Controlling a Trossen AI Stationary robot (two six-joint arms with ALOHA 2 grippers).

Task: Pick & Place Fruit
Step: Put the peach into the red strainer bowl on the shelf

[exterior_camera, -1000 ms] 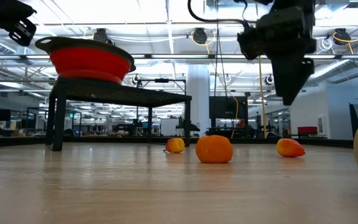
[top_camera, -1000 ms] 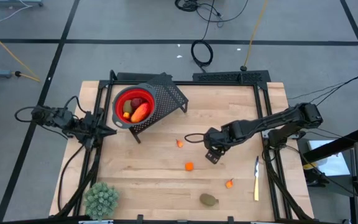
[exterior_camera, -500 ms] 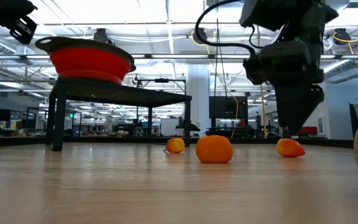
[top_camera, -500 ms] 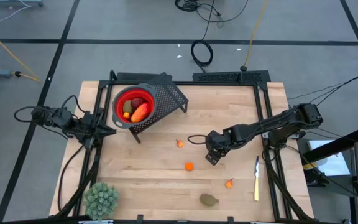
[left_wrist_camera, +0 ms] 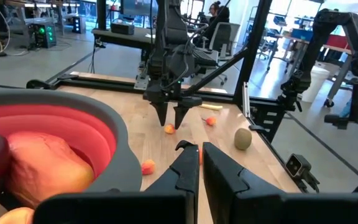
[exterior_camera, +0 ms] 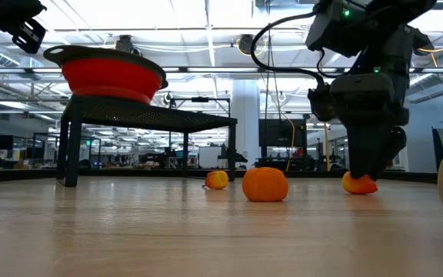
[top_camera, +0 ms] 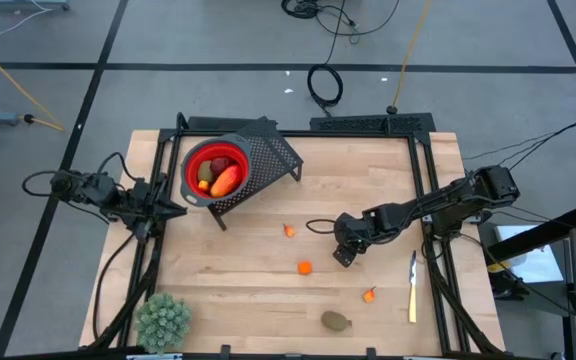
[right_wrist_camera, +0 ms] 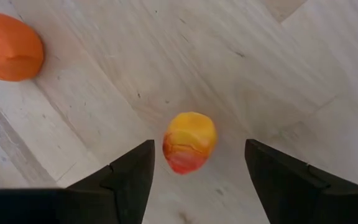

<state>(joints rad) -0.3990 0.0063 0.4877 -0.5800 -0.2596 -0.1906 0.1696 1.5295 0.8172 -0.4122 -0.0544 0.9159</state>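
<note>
**Jaws wide over a small yellow-red fruit at mid-table**

My right gripper (right_wrist_camera: 194,165) hangs low over the wooden table (top_camera: 248,290) with its jaws spread and empty, one finger on each side of a small yellow-red fruit (right_wrist_camera: 189,142) that lies on the boards between them. I judge this piece light, hard and smooth, a rounded toy that could roll or squirt out if pinched off-centre, so I would close across its widest part, low and square to it.

From the table's centre in the overhead view, the round orange piece (top_camera: 304,267) lies at about 6 o'clock, close in. Another small orange bit (top_camera: 369,294) sits toward 4 o'clock, and a brownish-green oval (top_camera: 336,320) lies toward 5 o'clock, near the edge. One more orange bit (top_camera: 289,230) is just off 12 o'clock. The red bowl (top_camera: 215,171), already holding several fruits, stands raised on a dark mesh stand (top_camera: 268,155) at 10 o'clock.

The path toward the bowl looks open across bare boards, though I must lift above its rim. A knife (top_camera: 412,287) lies at 4 o'clock near the table's frame, and a pale spiky plant (top_camera: 162,320) fills the 8 o'clock corner. My left gripper (left_wrist_camera: 199,167) waits beside the bowl, clenched on nothing.
</note>
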